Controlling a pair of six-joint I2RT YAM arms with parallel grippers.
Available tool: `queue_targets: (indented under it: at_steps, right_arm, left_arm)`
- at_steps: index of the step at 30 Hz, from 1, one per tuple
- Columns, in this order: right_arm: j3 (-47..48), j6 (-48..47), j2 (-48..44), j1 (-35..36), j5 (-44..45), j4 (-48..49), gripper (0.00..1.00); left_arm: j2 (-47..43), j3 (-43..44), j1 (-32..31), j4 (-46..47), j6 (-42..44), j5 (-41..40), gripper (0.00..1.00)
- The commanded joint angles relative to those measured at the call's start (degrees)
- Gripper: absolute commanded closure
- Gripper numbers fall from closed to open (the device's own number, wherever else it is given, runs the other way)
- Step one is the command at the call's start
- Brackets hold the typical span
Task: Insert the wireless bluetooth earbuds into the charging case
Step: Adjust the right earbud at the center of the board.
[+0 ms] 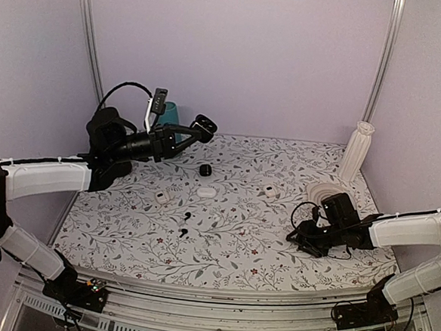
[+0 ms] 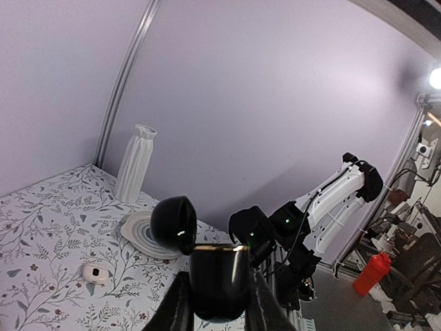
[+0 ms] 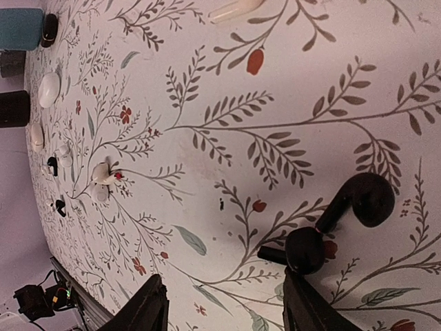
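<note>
From the overhead camera, the left gripper is raised above the far left of the table, its jaws closed on the black charging case, whose lid is open. On the table beneath it sits a smaller black case, with three white cases close by. Two tiny black earbuds lie near the middle. The right gripper sits low on the right side of the table; from here I cannot tell how its jaws stand. A white vase stands in the far right corner.

The left wrist camera shows the left gripper clamping the charging case from both sides, the lid tipped back. The vase and a white case are beyond it.

In the right wrist camera, the right gripper has its jaws apart and holds nothing. A second pair of black earbuds lies on the table just ahead of the jaws, the two buds touching. The two tiny earbuds show far off to the left.
</note>
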Motion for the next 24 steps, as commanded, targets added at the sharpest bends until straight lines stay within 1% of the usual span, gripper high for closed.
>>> queue_targets:
  at_steps: [1,6,9,12,14,18,24]
  right_arm:
    - [2.2,0.2,1.2,0.6,-0.2,-0.8,0.43]
    - [2.8,-1.3,-2.1,0.6,2.4,-7.0,0.43]
    - [2.7,-1.4,-4.8,0.6,4.7,-11.1,0.44]
    - [2.8,-0.9,-6.0,0.6,7.0,-13.1,0.46]
    - [3.1,-0.3,-5.7,0.5,8.1,-13.0,0.48]
    - [5.0,0.3,-2.2,0.6,10.0,-12.9,0.55]
    - [7.9,-1.3,1.3,0.6,13.1,-12.9,0.61]
  left_arm:
    - [-0.5,-0.8,0.6,1.6,0.0,-0.2,1.00]
    - [-0.7,-0.6,0.7,1.3,0.2,-0.1,1.00]
    - [-0.6,-0.6,0.7,1.2,0.3,-0.1,1.00]
    - [-0.3,-0.5,0.7,1.6,0.2,0.0,1.00]
    - [0.0,-0.2,0.7,1.9,-0.2,0.3,1.00]
    - [0.4,0.5,0.7,1.8,-0.3,0.9,1.00]
    - [-0.2,0.5,0.7,0.8,0.3,0.8,1.00]
